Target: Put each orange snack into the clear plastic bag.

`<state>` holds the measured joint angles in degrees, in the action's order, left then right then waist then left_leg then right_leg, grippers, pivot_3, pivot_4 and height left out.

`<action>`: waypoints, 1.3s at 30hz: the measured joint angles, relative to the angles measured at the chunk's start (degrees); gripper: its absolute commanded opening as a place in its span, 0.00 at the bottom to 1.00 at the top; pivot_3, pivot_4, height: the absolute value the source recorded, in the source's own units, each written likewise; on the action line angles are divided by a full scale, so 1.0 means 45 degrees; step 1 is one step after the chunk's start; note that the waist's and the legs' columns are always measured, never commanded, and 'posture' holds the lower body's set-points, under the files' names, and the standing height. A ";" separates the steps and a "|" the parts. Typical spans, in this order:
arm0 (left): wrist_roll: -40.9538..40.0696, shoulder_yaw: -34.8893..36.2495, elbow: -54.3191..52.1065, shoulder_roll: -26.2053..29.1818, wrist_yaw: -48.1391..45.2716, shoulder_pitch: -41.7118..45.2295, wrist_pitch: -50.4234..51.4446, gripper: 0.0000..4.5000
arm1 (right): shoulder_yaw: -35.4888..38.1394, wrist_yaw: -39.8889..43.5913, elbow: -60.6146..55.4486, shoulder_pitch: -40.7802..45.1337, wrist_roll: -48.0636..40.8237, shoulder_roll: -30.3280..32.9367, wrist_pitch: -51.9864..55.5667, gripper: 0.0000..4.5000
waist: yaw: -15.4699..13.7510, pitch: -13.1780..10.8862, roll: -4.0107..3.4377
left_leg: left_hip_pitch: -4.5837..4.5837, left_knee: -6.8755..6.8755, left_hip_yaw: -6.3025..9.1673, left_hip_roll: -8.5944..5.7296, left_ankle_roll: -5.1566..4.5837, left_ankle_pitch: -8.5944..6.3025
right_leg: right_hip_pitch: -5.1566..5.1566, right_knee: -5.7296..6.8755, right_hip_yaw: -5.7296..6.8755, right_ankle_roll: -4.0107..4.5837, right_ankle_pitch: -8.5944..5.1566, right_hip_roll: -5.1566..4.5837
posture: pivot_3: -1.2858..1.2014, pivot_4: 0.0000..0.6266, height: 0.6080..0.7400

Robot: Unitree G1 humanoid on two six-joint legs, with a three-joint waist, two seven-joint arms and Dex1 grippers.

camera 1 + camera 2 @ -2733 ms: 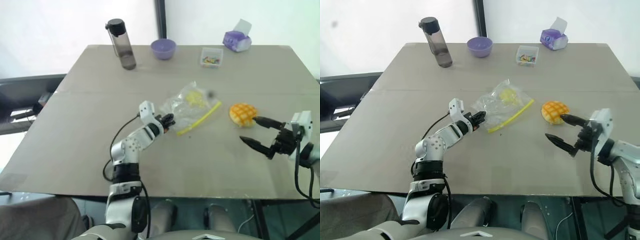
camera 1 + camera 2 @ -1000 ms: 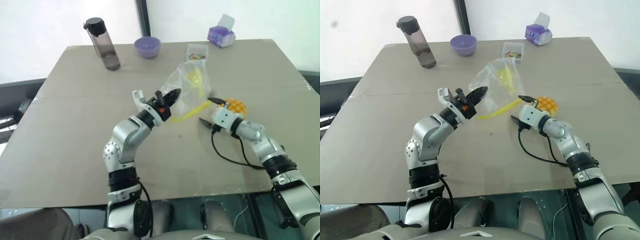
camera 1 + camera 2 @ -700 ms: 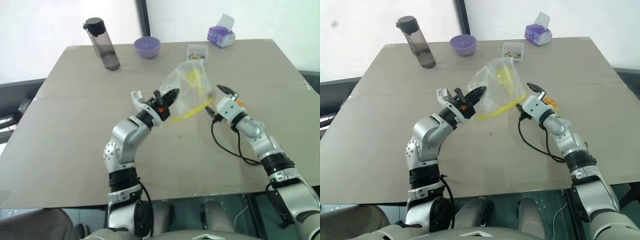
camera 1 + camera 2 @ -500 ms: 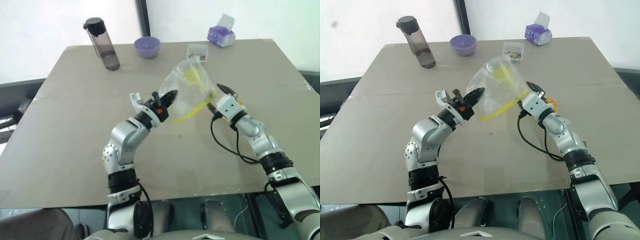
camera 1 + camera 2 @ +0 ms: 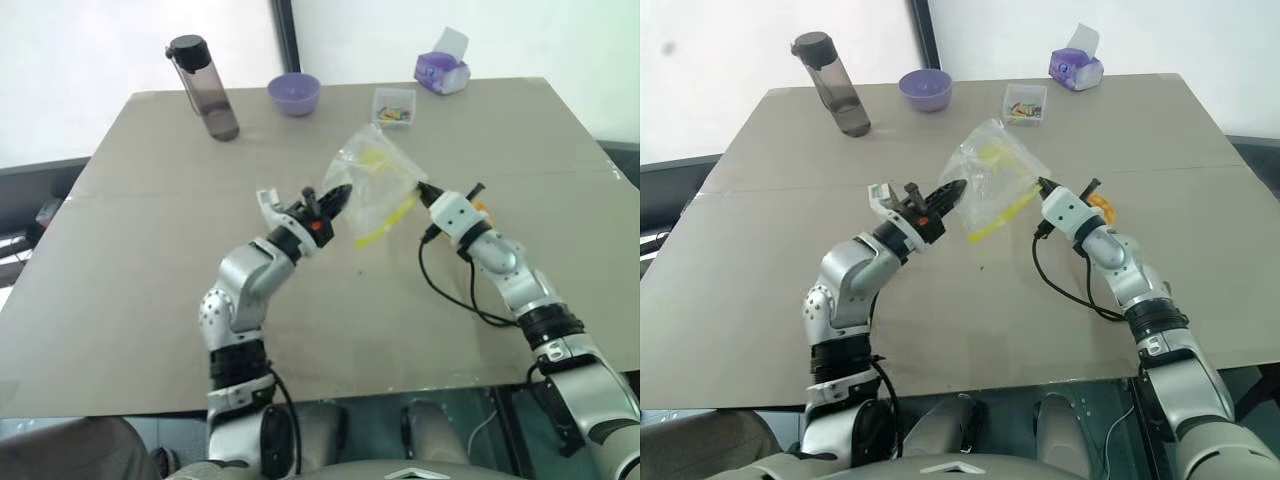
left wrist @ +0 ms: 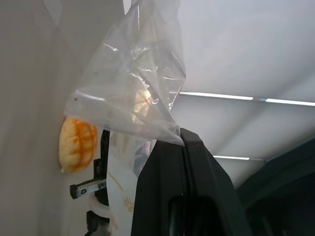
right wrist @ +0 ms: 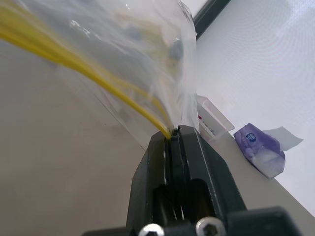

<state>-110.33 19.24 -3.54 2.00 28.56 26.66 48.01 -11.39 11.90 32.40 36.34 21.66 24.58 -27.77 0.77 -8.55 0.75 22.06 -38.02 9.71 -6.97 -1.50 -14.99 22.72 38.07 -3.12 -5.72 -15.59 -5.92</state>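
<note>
A: From the head, we see the left gripper (image 5: 340,193) and the right gripper (image 5: 422,190) both pinching the clear plastic bag (image 5: 377,178) up off the table (image 5: 150,270).

B: The left wrist shows us the orange snack (image 6: 77,143) lying on the table behind the bag.

A: From the right wrist, we see the fingers (image 7: 192,147) squeezing the bag's yellow strip (image 7: 98,81).

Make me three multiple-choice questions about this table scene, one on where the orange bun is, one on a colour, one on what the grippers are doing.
1. Where is the orange bun?
A. Inside the bag
B. On the table, behind the right gripper
C. In the bowl

2. What colour is the bowl?
A. Purple
B. Red
C. Green

3. How is the clear plastic bag held?
A. Lying flat on the table
B. By the left gripper alone
C. Pinched by both grippers

Answers: 1 B, the bun sits on the table past the right gripper. 2 A, it is purple. 3 C, the left gripper and right gripper are each shut on an edge.
</note>
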 measured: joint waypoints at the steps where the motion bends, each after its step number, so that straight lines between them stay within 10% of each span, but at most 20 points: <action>1: 0.0169 -0.0086 -0.0081 0.0207 -0.0263 -0.0031 0.0000 0.12 | 0.0001 0.0032 -0.0029 0.0002 0.0007 0.0059 0.0003 0.00 | 0.0000 0.0000 0.0000 | 0.0001 0.0000 -0.0001 -0.0001 0.0000 0.0000 | 0.0000 -0.0002 -0.0001 0.0000 0.0000 0.0000 | 0.52 0.24 1.00; 4: 0.0737 -0.0568 -0.0199 0.0696 -0.0842 -0.0119 0.0035 0.35 | 0.0001 0.0160 -0.0232 0.0041 0.0072 0.0314 0.0105 0.00 | -0.0004 -0.0001 -0.0001 | 0.0002 0.0003 0.0002 -0.0001 0.0000 0.0000 | 0.0002 -0.0003 0.0000 0.0000 0.0000 -0.0001 | 0.52 0.24 1.00; 15: 0.6082 -0.2127 -0.2748 0.4028 -0.6186 0.0983 -0.0001 0.35 | 0.0176 0.1356 -0.0924 0.1837 0.0615 0.1204 0.3946 0.00 | 0.0026 -0.0011 0.0001 | 0.0010 0.0092 -0.0007 0.0006 0.0001 0.0001 | 0.0026 -0.0049 -0.0008 0.0005 -0.0002 -0.0005 | 0.52 0.24 1.00; 24: 1.7208 -0.8361 -0.3744 0.7402 -0.9074 0.2970 -0.2682 0.35 | -0.0411 0.2618 -0.2735 0.2530 0.1588 0.0518 0.8554 0.00 | 0.0076 -0.0009 -0.0007 | 0.0136 0.0150 -0.0048 0.0008 0.0014 0.0012 | 0.0204 -0.0028 -0.0060 0.0006 -0.0001 -0.0008 | 0.52 0.24 1.00; 39: 2.5543 -1.0142 -0.2030 0.6643 -0.9335 0.1366 -0.6680 0.35 | -0.0368 0.3006 -0.3192 0.3303 0.1041 -0.0676 1.1438 0.00 | 0.0372 -0.0011 -0.0009 | 0.0191 0.0150 -0.0047 0.0013 0.0016 0.0015 | 0.0270 -0.0009 -0.0057 0.0006 -0.0001 -0.0010 | 0.52 0.24 1.00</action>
<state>4.61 -26.40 -12.68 31.89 -13.45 32.81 17.96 -13.05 25.43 18.04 51.20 26.34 21.54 23.70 2.44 -8.60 0.71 22.91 -37.35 9.50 -6.91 -1.43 -14.93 23.94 38.03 -3.38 -5.69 -15.60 -5.96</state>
